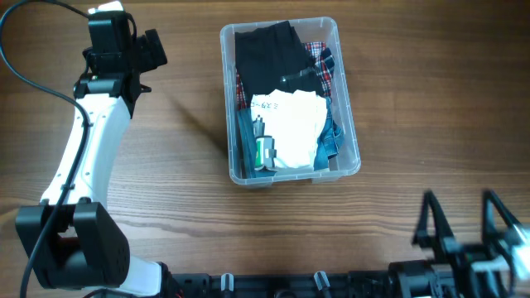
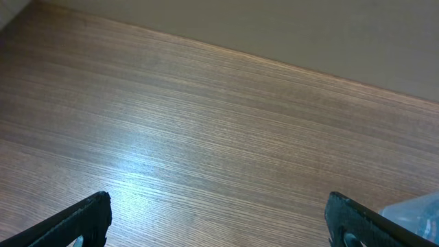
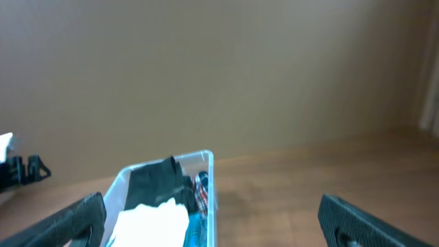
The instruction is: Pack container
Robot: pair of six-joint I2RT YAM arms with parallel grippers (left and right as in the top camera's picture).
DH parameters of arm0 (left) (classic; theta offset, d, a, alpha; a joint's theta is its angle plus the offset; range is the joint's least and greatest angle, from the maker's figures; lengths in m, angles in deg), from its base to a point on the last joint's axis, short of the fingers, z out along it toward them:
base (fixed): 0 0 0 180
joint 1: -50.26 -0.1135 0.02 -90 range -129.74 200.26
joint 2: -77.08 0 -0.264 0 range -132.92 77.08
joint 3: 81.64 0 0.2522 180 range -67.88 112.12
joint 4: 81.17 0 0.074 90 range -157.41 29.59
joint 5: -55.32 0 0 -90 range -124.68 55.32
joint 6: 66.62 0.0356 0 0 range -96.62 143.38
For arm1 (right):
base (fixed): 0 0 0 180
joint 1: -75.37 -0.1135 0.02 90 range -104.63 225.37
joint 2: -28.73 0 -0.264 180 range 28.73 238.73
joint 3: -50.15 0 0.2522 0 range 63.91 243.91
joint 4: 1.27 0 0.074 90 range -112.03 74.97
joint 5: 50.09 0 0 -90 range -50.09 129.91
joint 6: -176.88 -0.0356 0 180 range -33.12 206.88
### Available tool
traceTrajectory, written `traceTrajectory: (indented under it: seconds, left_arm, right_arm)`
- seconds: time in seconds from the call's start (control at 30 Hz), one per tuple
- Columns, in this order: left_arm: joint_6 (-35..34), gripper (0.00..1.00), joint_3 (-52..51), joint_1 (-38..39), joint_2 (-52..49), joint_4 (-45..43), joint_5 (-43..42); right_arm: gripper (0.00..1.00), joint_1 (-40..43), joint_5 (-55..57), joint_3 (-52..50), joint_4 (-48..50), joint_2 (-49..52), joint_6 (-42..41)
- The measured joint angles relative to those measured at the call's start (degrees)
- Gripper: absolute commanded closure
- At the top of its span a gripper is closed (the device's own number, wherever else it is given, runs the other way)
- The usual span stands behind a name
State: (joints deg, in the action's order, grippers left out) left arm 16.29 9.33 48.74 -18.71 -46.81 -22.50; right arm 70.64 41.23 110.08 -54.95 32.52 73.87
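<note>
Clear plastic container (image 1: 290, 175) is set mid-way on the wooden table (image 1: 431, 83), filled with folded clothes (image 1: 290, 124), possibly denim among them. Left gripper (image 2: 218, 218) and right gripper (image 1: 462, 222) are spread wide, empty, well apart from it.

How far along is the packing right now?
Done: the container is filled, black garment and white shirt on top. In hand: nothing; left pincer and right pincer are open and empty. Left: no loose items show outside it, so possibly nothing.
</note>
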Motion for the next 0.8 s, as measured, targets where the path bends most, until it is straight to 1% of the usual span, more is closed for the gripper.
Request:
traceTrajectory:
  seconds: [0.23,0.3,0.4,0.47,0.53,0.8]
  left_arm:
    - [0.0,0.0,0.0,0.0,0.0,0.0,-0.02]
    - [0.0,0.0,0.0,0.0,0.0,0.0,-0.02]
    - [0.0,0.0,0.0,0.0,0.0,0.02,-0.02]
    - [0.0,0.0,0.0,0.0,0.0,0.0,-0.02]
    - [0.0,0.0,0.0,0.0,0.0,0.0,-0.02]
    - [0.0,0.0,0.0,0.0,0.0,0.0,0.0]
  right_arm:
    - [0.0,0.0,-6.93,-24.02,28.74,-2.21,-0.39]
    - [0.0,0.0,-8.48,-28.87,36.22,-2.29,-0.39]
    - [0.0,0.0,-9.49,-33.73,44.33,-2.38,0.13]
    - [0.0,0.0,-9.51,-36.02,48.13,-2.54,1.27]
    - [0.0,0.0,-9.29,-37.97,49.94,-2.64,2.14]
    - [0.0,0.0,-5.31,-44.19,50.93,-2.64,3.32]
